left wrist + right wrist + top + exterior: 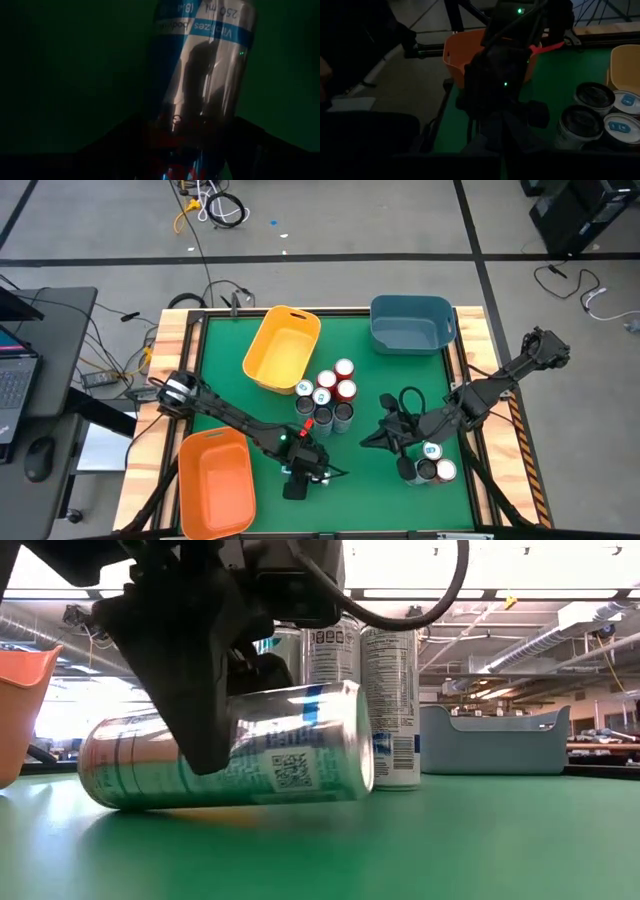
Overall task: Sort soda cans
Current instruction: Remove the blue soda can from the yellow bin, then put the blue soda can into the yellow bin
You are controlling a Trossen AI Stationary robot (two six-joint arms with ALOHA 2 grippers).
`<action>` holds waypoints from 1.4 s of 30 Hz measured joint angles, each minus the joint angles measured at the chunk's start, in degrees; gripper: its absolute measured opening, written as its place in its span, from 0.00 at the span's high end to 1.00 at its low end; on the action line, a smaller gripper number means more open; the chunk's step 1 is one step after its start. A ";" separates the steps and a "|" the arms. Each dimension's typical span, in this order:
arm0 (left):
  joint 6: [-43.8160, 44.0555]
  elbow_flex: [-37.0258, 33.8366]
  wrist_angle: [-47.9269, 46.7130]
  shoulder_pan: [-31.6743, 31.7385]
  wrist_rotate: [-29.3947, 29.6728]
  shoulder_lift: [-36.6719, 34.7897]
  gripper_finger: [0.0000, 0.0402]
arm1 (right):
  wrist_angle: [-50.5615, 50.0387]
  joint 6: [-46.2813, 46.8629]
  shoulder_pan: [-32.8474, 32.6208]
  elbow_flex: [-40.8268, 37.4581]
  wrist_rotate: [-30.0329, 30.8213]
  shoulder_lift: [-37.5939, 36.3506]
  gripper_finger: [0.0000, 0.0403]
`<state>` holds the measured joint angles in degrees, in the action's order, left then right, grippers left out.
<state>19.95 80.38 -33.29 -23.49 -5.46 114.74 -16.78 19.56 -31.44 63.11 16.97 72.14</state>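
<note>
The silver can (pixel 230 750) lay on its side right at the low cam, at the table's near edge, w/ the left gripper (pixel 205 680) clamped across its middle from above; its fingers stood partway apart, filled by the can body. Can was silver w/ a blue band, a QR code and small print on the side; the wrist view read "250 ml" on the blue band (pixel 220 27), "Vitalizes body" also legible.

Containers: orange bin (pixel 213 480) at near-left corner, yellow bin (pixel 282 348) toward the far edge, left of centre, blue bin (pixel 411 323) at the far-right corner. All three showed only bare insides.

A cluster of upright cans (pixel 327 395) stood mid-table just beside the yellow bin: red ones, dark grey ones and silver ones w/ teal-marked tops. Three more cans (pixel 433 465) stood near the right edge, one teal-topped. In the low view two tall upright cans (pixel 390 705) behind the lying one carried nutrition-panel print, too small to read.

Right gripper (pixel 372 440) hovered between the two can groups, fingers shut on nothing.
</note>
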 joint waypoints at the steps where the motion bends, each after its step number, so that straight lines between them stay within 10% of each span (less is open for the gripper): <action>1: 0.02 -0.02 0.47 0.00 -0.03 0.00 0.43 | 0.00 0.02 0.00 0.00 0.00 0.00 1.00; 9: 0.56 -0.09 4.31 -0.09 1.14 0.22 0.17 | -0.04 0.02 0.00 0.00 -0.02 0.00 1.00; 22: -3.08 7.21 -2.64 -0.18 1.71 0.22 0.16 | 0.78 -0.76 0.26 1.94 1.49 -0.02 0.91; 31: -7.72 9.29 -4.59 -4.61 16.94 -5.94 0.38 | 0.68 -4.74 0.48 7.22 1.70 -0.04 0.79; 42: -5.86 -0.14 6.66 -12.13 28.51 -15.20 0.91 | 1.94 -6.19 0.55 11.42 0.52 8.79 0.76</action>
<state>14.09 80.24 -26.63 -35.62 23.04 99.54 -14.84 13.36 -30.89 74.53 17.50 80.93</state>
